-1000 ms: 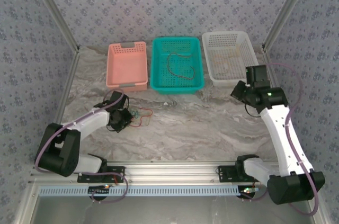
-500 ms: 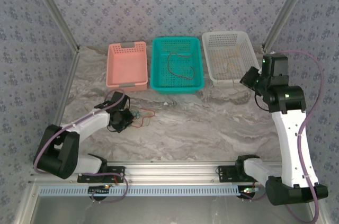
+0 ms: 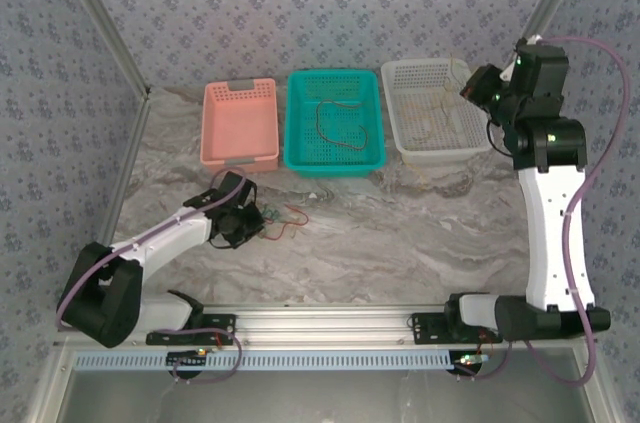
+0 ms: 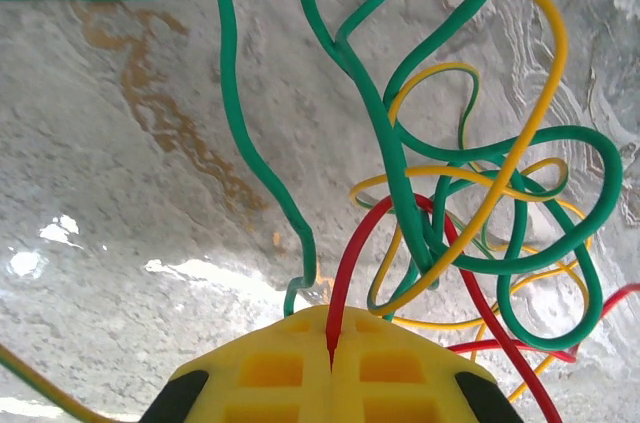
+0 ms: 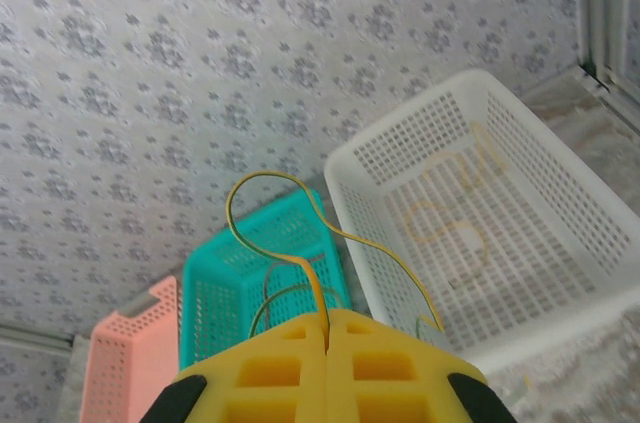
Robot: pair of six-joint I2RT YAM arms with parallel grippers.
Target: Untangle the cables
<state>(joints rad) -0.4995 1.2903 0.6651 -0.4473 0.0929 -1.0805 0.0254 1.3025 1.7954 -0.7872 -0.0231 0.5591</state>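
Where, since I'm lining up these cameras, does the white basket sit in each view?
Top external: white basket, upper right of the table.
Right wrist: white basket, centre right, reaching the right edge.
Left wrist: camera faces the cables on the table.
Shared landmark: teal basket, directly left of it.

Your two arms are a matched pair: the left arm (image 3: 165, 233) and the right arm (image 3: 548, 228) each have long links cased in smooth white shells, joined by bulky rounded black joint housings (image 3: 100, 293). A thick purple hose (image 3: 585, 40) arcs out beside the right arm, and a second purple hose (image 3: 125, 240) runs along the left one. Black mounting feet (image 3: 470, 315) carry the bases. A small green light (image 3: 521, 61) glows on the right wrist housing. Up close, your left gripper (image 4: 330, 321) has bright yellow plastic fingers moulded with square recesses, with black corner pieces (image 4: 180, 398) outside them; your right gripper (image 5: 328, 321) looks the same
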